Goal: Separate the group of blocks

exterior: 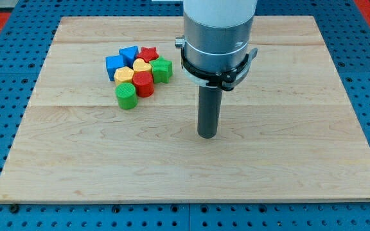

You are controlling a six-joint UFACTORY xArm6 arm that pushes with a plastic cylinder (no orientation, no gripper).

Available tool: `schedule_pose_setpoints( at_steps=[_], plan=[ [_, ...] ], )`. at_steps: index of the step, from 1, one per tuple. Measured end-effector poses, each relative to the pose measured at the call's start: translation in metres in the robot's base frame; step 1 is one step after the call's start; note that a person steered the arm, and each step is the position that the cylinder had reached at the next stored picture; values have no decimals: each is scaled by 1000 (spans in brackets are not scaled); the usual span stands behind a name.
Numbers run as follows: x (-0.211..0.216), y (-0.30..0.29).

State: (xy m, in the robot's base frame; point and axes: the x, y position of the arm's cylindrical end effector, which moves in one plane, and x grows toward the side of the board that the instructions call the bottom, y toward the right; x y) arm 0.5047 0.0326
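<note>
Standing view-right of blocks (140, 72), my tip (207, 136)

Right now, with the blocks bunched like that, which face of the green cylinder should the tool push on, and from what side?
No grip here, only a push. The green ridged cylinder block sits at the cluster's lower-left corner, touching the red cylinder block. Its free sides face the view's left and bottom. My tip stands apart to its lower right. Probably best: wedge into the seam between them from the view's bottom, driving green leftward.
</note>
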Motion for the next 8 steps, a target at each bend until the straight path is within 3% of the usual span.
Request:
schedule_pose_setpoints(
  at_steps=[2, 3, 5, 7, 8],
  plan=[
    [7, -36],
    [-19, -45],
    [-38, -155],
    [-78, -141],
    [-84, -87]
  ],
)
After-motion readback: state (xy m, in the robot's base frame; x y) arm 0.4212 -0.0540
